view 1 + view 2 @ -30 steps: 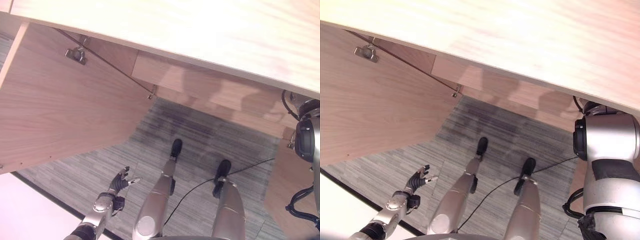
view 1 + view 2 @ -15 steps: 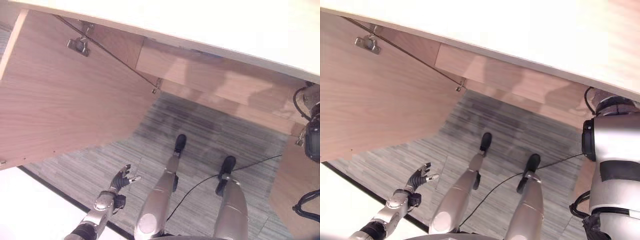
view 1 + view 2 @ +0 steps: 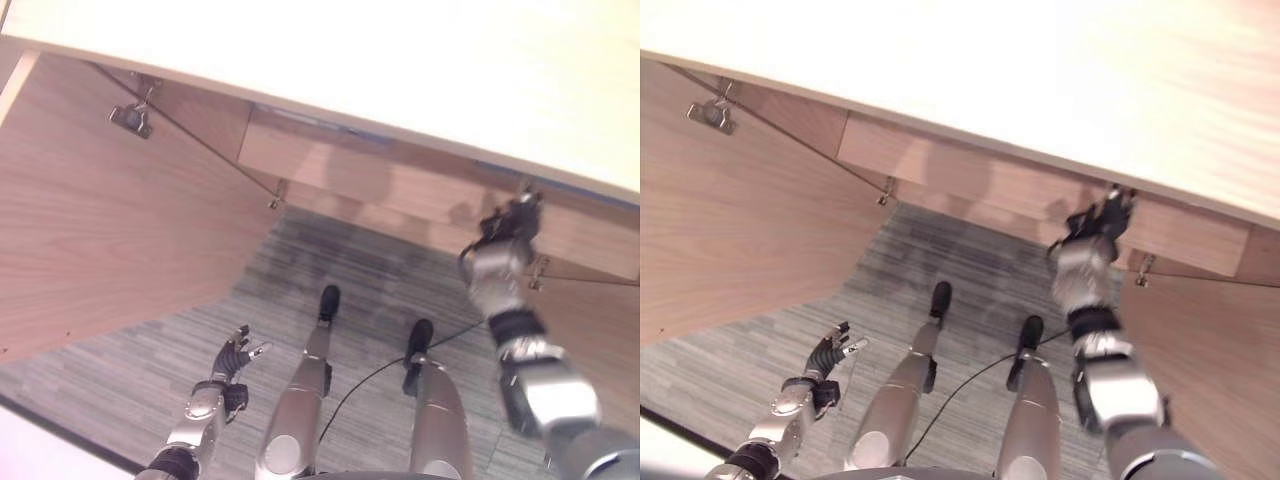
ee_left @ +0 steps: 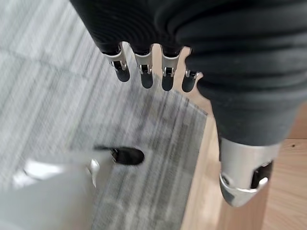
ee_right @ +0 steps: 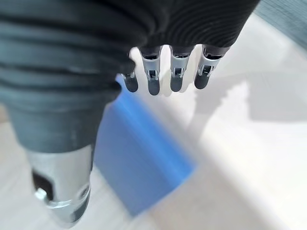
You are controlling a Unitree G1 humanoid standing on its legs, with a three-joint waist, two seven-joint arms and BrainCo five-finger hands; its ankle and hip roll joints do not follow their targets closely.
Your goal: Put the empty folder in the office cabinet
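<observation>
Left hand (image 3: 232, 358) low over grey carpet (image 3: 120, 380), fingers (image 4: 144, 76) straight, slightly apart, holding nothing. Two cabinet doors swung open: one at left (image 3: 100, 220), one at right (image 3: 1200, 340). Right hand (image 3: 508, 222) raised to cabinet's front edge under light top (image 3: 400, 70); fingers (image 5: 175, 76) extended, apart. One blue folder (image 5: 139, 163) (seen from right wrist camera) lies on pale surface just past fingertips, unheld.
</observation>
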